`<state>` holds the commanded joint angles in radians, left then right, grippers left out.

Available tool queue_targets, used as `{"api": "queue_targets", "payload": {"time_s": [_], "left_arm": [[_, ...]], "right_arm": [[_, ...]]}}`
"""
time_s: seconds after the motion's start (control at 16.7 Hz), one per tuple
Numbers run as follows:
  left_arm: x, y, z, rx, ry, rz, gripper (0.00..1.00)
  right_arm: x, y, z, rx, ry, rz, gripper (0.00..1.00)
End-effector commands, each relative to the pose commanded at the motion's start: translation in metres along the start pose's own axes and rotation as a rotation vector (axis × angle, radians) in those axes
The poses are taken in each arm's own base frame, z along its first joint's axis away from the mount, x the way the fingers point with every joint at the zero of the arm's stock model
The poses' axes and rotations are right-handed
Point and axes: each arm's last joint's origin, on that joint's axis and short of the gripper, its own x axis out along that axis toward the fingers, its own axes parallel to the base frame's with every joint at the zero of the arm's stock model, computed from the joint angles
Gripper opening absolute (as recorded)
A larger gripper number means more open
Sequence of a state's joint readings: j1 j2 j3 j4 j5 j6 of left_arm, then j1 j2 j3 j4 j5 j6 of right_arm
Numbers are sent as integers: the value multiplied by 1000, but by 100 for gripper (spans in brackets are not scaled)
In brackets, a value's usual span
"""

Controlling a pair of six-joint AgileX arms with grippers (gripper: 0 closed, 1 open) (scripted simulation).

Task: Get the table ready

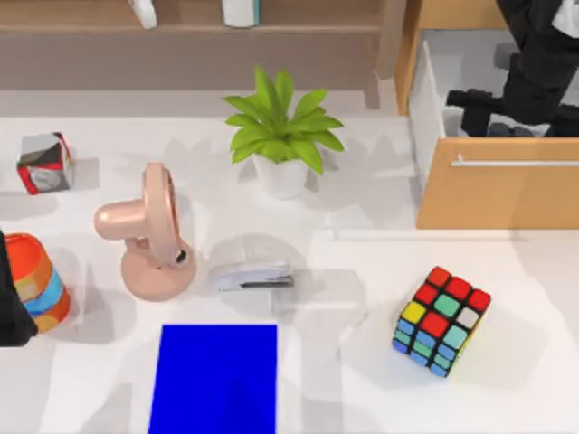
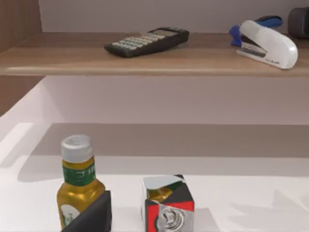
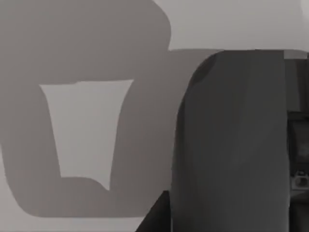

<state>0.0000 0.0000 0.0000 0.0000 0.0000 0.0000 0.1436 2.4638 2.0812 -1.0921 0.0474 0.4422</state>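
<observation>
The white table [image 1: 534, 271] carries a pink desk fan [image 1: 149, 235], a grey stapler [image 1: 253, 276], a blue mat [image 1: 215, 380] at the front, a Rubik's cube [image 1: 441, 321] on the right and a potted plant [image 1: 282, 136] at the back. My left gripper [image 1: 11, 307] rests at the table's left edge, right beside a striped orange and blue cup [image 1: 38, 282]. My right gripper [image 1: 463, 113] reaches into the open wooden drawer [image 1: 498, 185] at the back right. In the right wrist view a large dark shape [image 3: 231, 140] lies against a grey shadowed surface.
A small red and grey cube [image 1: 43, 163] stands at the back left, also seen as the cube [image 2: 168, 205] beside a yellow bottle [image 2: 77, 186]. The wooden shelf [image 2: 154, 60] behind holds a calculator [image 2: 147, 41] and a white stapler [image 2: 268, 43].
</observation>
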Motion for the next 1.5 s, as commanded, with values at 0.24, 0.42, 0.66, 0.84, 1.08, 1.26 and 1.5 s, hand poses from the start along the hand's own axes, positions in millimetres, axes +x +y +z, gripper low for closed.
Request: {"api": "queue_targets", "payload": {"time_s": [0.24,0.42,0.66,0.84,1.08,1.26,1.5], "left_arm": [[0,0,0,0,0,0,100],[0,0,0,0,0,0,100],[0,0,0,0,0,0,100],[0,0,0,0,0,0,100],[0,0,0,0,0,0,100],[0,0,0,0,0,0,100],[0,0,0,0,0,0,100]], "right_arm": [[0,0,0,0,0,0,10],[0,0,0,0,0,0,0],[0,0,0,0,0,0,0],[-2,-1,0,3,-3,1,0],[-22,-2,-4,7,-17,4,0],[-67,-3,-13,26,-82,38,0],[-139,19,-41,32,-208,150,0]]}}
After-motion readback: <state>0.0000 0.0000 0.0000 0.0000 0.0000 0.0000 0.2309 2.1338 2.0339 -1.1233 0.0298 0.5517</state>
